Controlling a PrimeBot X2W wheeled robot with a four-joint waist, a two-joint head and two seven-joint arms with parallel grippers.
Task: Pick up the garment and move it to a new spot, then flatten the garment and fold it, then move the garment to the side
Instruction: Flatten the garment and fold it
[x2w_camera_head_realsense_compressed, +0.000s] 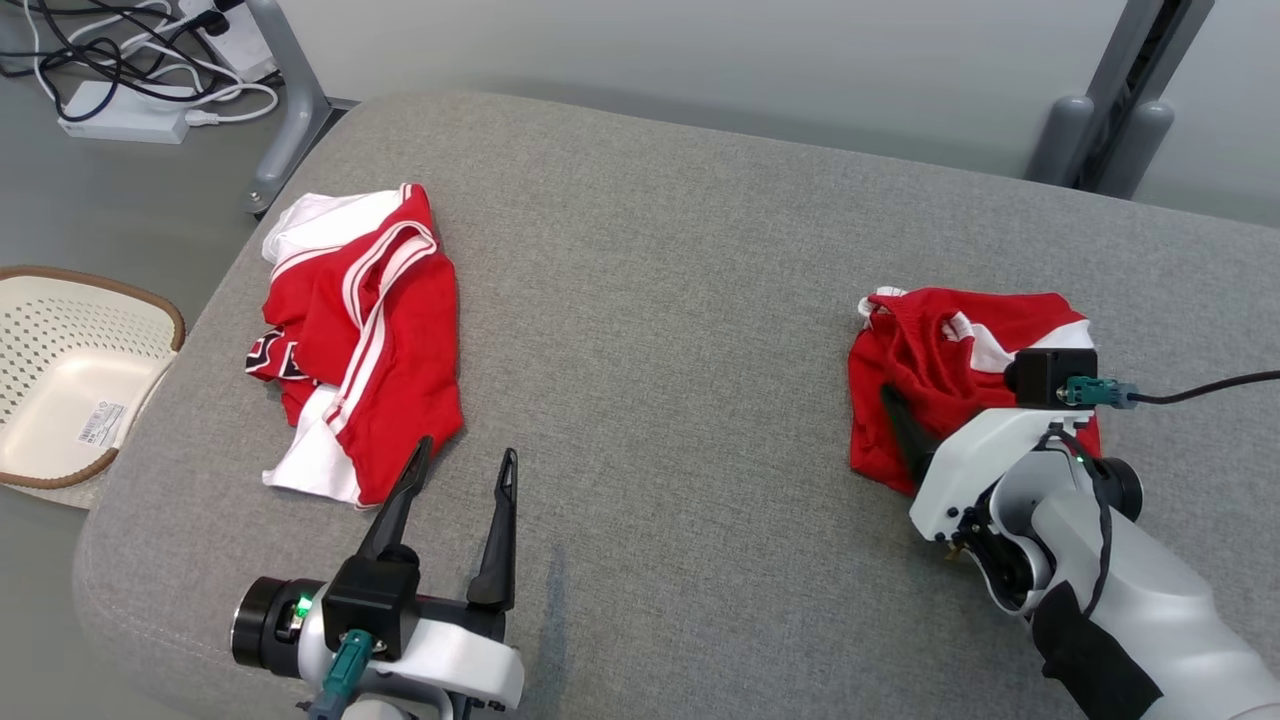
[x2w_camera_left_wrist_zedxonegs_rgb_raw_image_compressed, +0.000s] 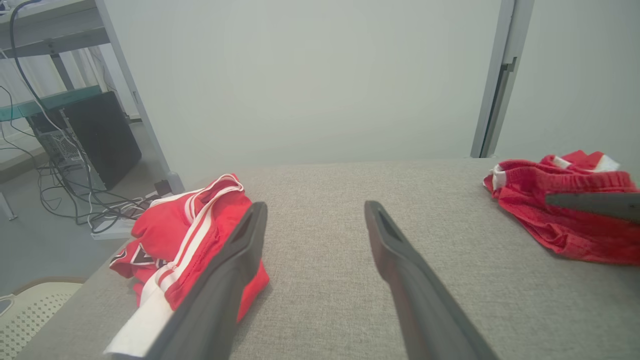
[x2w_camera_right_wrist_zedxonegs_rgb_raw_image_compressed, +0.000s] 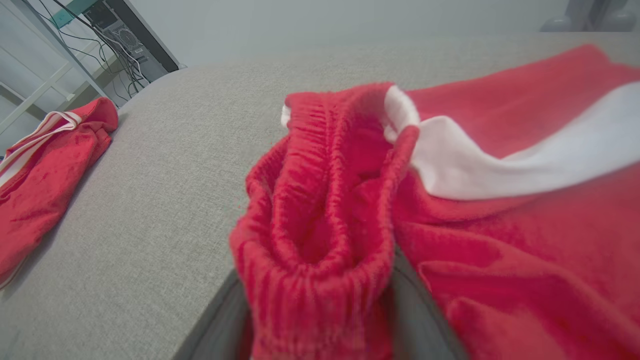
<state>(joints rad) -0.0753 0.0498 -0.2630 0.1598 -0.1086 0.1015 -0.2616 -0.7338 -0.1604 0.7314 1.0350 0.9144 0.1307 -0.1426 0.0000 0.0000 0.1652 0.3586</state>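
A crumpled red garment with white trim (x2w_camera_head_realsense_compressed: 940, 340) lies at the right of the grey padded surface (x2w_camera_head_realsense_compressed: 680, 300). My right gripper (x2w_camera_head_realsense_compressed: 920, 385) is opening on it. In the right wrist view a bunched fold of its elastic waistband (x2w_camera_right_wrist_zedxonegs_rgb_raw_image_compressed: 320, 210) sits loose between my two fingers (x2w_camera_right_wrist_zedxonegs_rgb_raw_image_compressed: 215, 325), covering their tips. The same garment (x2w_camera_left_wrist_zedxonegs_rgb_raw_image_compressed: 560, 215) shows at the right of the left wrist view, with a right finger (x2w_camera_left_wrist_zedxonegs_rgb_raw_image_compressed: 595, 205) across it. My left gripper (x2w_camera_head_realsense_compressed: 468, 450) is open and holds nothing, raised over the front left of the surface.
A second red and white striped garment (x2w_camera_head_realsense_compressed: 370, 350) lies folded at the left, just beyond my left fingertips (x2w_camera_left_wrist_zedxonegs_rgb_raw_image_compressed: 257, 210). A cream basket (x2w_camera_head_realsense_compressed: 60, 380) sits on the floor off the left edge. A power strip with cables (x2w_camera_head_realsense_compressed: 120, 110) and metal frame legs (x2w_camera_head_realsense_compressed: 290, 100) stand behind.
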